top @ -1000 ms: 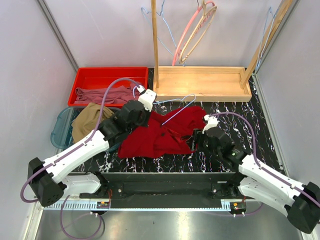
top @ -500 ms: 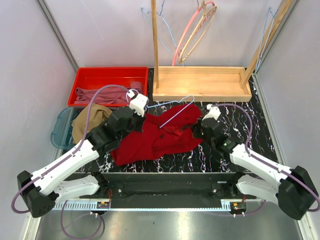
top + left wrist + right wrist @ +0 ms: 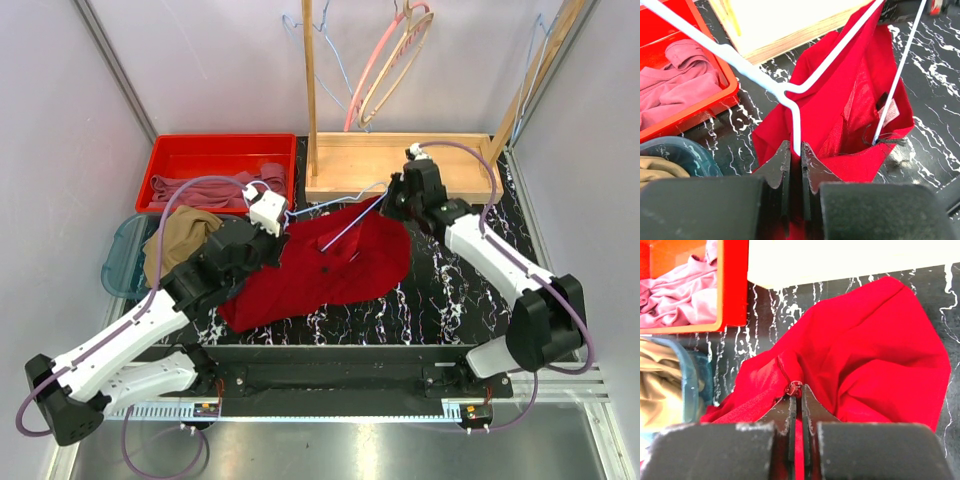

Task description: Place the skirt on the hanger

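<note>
A tan cloth [image 3: 180,240] lies bunched in the blue tub [image 3: 118,265] at the left, untouched. The left gripper [image 3: 795,150] is clamped on a wire hanger [image 3: 752,70] threaded into the red garment [image 3: 345,265]; the right gripper [image 3: 796,394] pinches that garment's edge. By this layout, hanging the skirt is under way.

We see a red garment [image 3: 340,268] spread mid-worktop [image 3: 445,300], pink cloth [image 3: 205,188] in the red bin [image 3: 165,150] far left, and a wooden tray [image 3: 400,160] beyond.
</note>
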`<act>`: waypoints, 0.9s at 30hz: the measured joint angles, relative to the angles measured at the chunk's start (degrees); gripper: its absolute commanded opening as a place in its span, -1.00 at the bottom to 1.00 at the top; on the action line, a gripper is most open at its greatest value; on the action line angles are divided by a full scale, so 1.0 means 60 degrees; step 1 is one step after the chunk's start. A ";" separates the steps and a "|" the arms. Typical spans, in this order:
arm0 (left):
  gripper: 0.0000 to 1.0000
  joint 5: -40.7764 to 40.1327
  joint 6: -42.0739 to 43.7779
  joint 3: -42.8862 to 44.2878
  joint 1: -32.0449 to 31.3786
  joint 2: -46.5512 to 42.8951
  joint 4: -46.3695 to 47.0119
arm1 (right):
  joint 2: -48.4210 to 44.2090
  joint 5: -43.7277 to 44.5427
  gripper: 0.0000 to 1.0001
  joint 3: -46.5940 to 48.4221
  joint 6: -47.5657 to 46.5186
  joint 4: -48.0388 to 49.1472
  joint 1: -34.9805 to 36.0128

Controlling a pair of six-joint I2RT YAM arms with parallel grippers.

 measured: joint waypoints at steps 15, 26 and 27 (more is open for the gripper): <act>-1.00 -0.1552 0.0193 0.0007 -0.0860 0.0772 0.0441 | 0.0448 -0.0721 -1.00 0.2543 -0.0860 -0.3643 -0.0874; -1.00 -0.3745 0.0805 0.0419 -0.2058 0.2065 0.0652 | 0.0878 0.0215 -1.00 0.3701 -0.1472 -0.4907 -0.0892; -1.00 -0.3869 0.0827 0.0448 -0.2109 0.2146 0.0681 | 0.0878 0.0310 -1.00 0.3756 -0.1526 -0.4991 -0.0892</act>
